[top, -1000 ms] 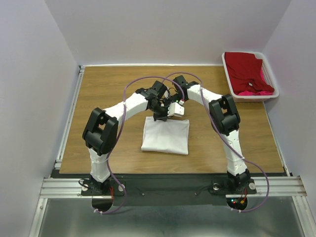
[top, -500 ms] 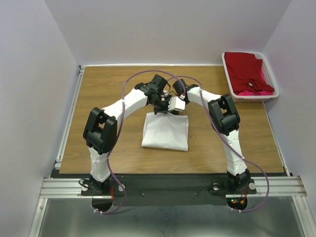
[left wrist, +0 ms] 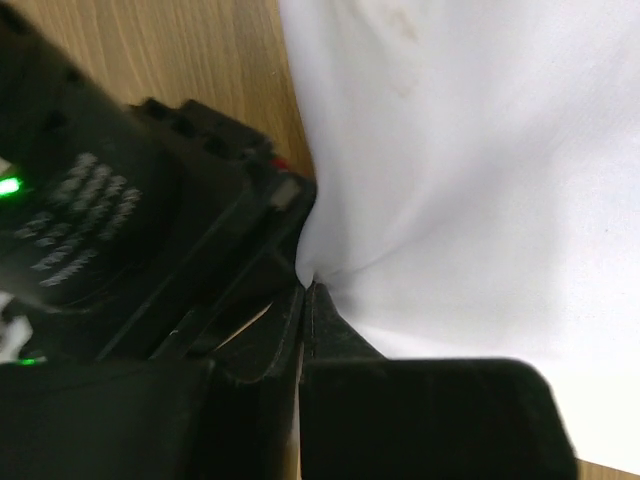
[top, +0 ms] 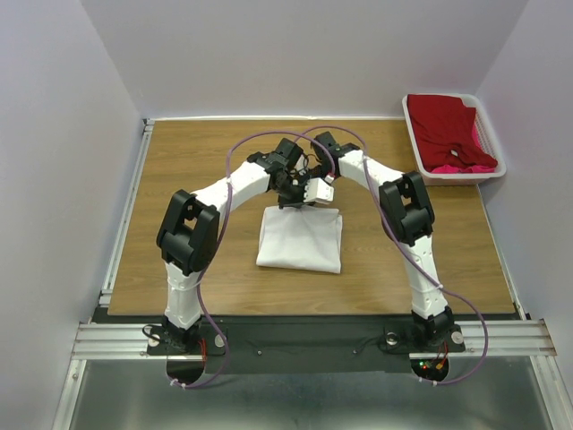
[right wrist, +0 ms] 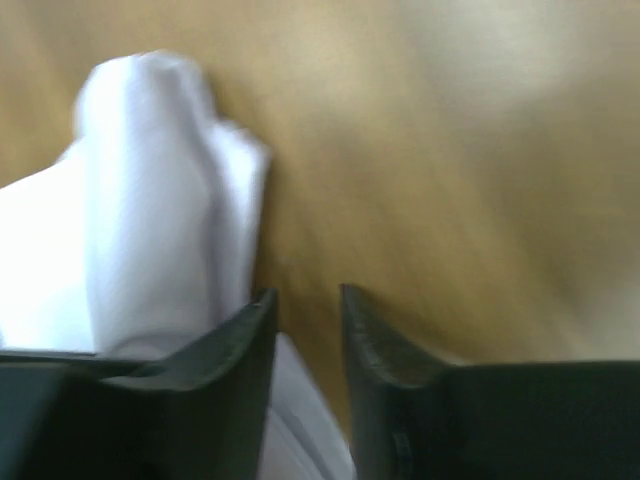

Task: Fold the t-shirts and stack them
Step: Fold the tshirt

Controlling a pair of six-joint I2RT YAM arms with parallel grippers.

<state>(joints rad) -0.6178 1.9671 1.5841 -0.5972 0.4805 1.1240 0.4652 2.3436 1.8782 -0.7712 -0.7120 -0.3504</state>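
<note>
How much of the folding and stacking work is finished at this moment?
Done: the white t-shirt lies on the table, folded into a neat rectangle. In hand: the left gripper is shut on its far edge, while the right gripper is open beside the cloth, gripping nothing. Left: the red t-shirt and the pink t-shirt lie unfolded in the basket, so nothing is stacked yet.
</note>
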